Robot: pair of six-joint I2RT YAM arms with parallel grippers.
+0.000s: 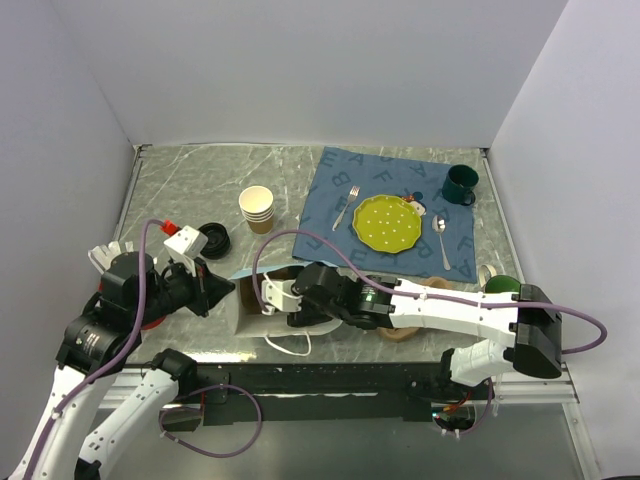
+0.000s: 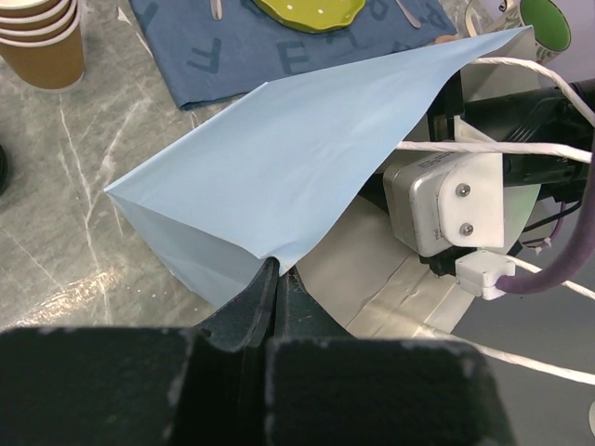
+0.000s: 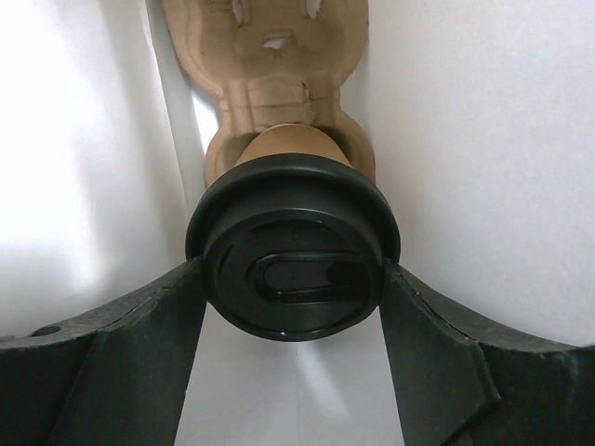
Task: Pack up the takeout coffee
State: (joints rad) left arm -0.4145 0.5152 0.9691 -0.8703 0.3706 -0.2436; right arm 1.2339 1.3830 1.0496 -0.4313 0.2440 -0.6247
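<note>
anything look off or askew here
Nothing looks spilled or damaged. The paper bag stands upright, its edge pinched by the left fingers, and the takeout coffee held between the right fingers appears to sit roughly upright inside it. A stack of black lids lies on the table.

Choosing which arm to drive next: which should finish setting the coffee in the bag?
Right. The right gripper grips the takeout coffee inside the bag, at the cup's black lid. The left gripper is shut on the bag edge, holding it open.
</note>
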